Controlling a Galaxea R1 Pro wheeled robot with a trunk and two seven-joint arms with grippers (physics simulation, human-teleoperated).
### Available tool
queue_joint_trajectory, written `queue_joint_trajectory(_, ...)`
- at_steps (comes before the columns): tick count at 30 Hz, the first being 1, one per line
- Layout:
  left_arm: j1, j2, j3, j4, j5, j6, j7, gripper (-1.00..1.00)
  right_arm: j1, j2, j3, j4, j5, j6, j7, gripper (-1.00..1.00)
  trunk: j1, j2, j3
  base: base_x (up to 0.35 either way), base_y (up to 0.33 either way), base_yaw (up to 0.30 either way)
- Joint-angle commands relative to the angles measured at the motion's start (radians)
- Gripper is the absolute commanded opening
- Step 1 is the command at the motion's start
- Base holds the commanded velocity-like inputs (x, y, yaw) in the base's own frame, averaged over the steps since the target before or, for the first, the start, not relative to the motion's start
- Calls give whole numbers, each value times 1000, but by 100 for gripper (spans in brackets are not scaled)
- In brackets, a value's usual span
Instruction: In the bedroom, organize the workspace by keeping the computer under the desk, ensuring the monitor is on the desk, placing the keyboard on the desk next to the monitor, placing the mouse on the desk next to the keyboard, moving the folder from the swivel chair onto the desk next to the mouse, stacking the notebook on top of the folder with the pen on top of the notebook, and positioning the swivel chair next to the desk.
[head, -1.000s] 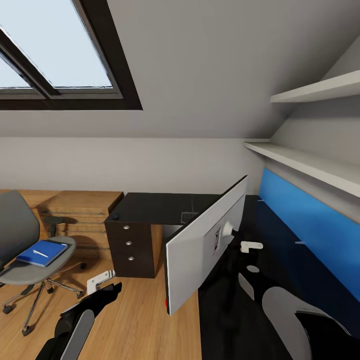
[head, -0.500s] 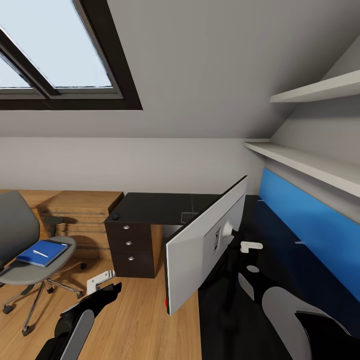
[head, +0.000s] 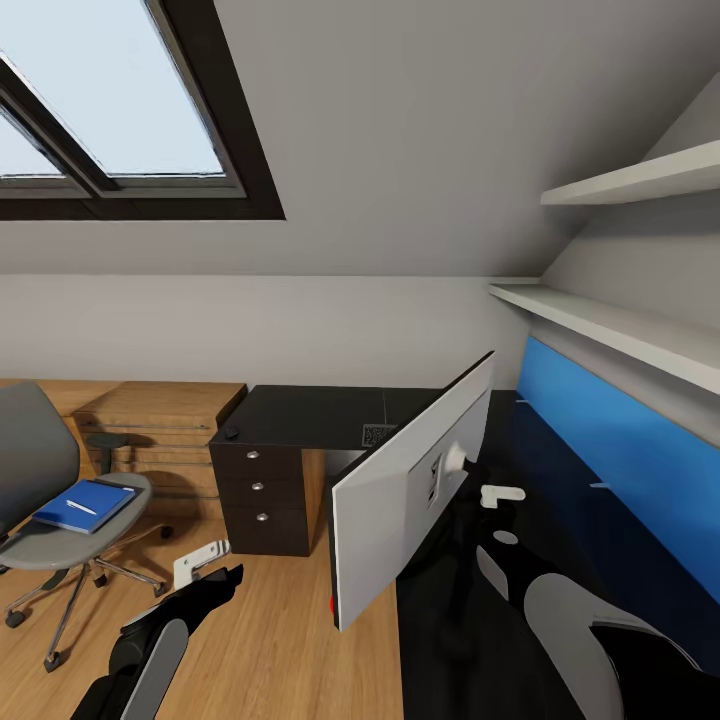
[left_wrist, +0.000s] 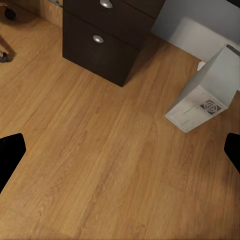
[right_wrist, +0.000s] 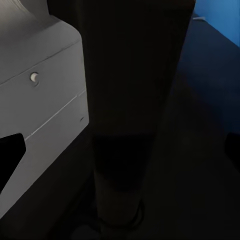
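The monitor (head: 410, 500) stands on the black desk (head: 320, 412) with its silver-white back toward me. My right gripper (head: 500, 493) is open just behind it, and the dark stand (right_wrist: 130, 100) rises ahead between its fingers. At the left, the grey swivel chair (head: 40, 480) carries the blue folder (head: 85, 505) with the white pen (head: 82, 507) lying on it. A small dark mouse (head: 231, 433) sits at the desk's far left corner. The computer (left_wrist: 205, 95) stands on the floor. My left gripper (head: 200, 560) hangs open over bare floor. The keyboard on the desk is partly hidden by the monitor, and the notebook is out of view.
A dark three-knob drawer unit (head: 262, 490) holds up the desk's left end, with a light wood chest (head: 160, 420) beside it. A blue wall panel (head: 620, 470) and white shelves (head: 610, 330) run along the right. Wood floor (head: 280, 640) lies open between chair and desk.
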Motion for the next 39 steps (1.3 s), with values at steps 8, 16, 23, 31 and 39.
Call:
queue_joint_trajectory(8,-1,0,-2,-2,11,3,8,100,-1,-2,-8,1,10,-3,-3,100,31,-58,-27,0,0,0)
queue_joint_trajectory(16,-1,-1,-1,-2,11,3,8,100,-1,-2,-8,-1,10,-5,-3,100,62,-114,-52,0,0,0)
queue_joint_trajectory(23,-1,-1,-1,-2,11,3,8,100,-1,-2,-8,-10,10,-11,-1,100,62,-114,-52,0,0,0)
queue_joint_trajectory(31,-1,-1,-1,0,12,3,8,100,-1,-2,-8,-11,10,-11,-1,100,62,-114,-52,0,0,0)
queue_joint_trajectory(39,-1,1,-1,4,13,3,8,100,-1,-2,-8,-10,10,-11,-1,100,62,-114,-52,96,0,0)
